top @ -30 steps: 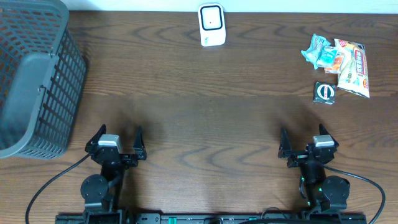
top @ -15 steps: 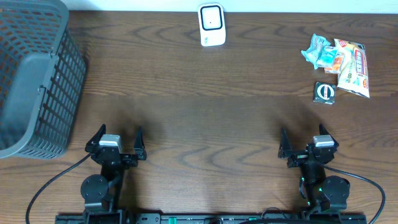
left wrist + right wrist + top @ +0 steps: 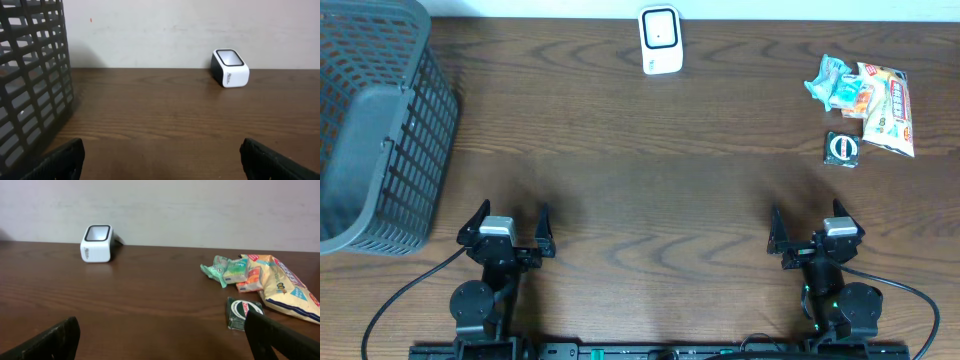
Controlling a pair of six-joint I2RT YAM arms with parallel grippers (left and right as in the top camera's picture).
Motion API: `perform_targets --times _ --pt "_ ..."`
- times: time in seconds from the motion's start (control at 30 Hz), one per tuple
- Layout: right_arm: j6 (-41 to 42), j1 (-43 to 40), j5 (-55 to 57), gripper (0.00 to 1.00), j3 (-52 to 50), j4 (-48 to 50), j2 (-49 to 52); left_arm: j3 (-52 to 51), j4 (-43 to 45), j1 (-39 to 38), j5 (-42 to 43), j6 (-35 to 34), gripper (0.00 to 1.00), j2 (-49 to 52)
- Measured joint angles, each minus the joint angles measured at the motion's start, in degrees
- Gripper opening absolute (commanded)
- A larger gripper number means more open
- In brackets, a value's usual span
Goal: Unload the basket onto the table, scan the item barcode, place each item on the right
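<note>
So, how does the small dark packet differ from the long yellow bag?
The dark packet is small and roughly square; the yellow bag is much longer. The dark packet carries a round white mark; the yellow bag is pale, with red and blue print. Both lie flat on the table, close together on its right side.

Looks like a mock shop checkout on a wooden table [image 3: 650, 180]: white barcode scanner [image 3: 660, 40] against the wall [image 3: 160, 30], grey shopping basket [image 3: 370, 130] well to its left, snack packets [image 3: 865, 95] to its right.
</note>
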Motion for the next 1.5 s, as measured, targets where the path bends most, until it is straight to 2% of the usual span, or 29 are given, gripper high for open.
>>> perform_targets --times 1.5 --pt "-0.02 -1.14 1.53 0.99 0.0 -0.24 0.0 0.02 0.0 0.0 0.02 0.0 0.98 0.0"
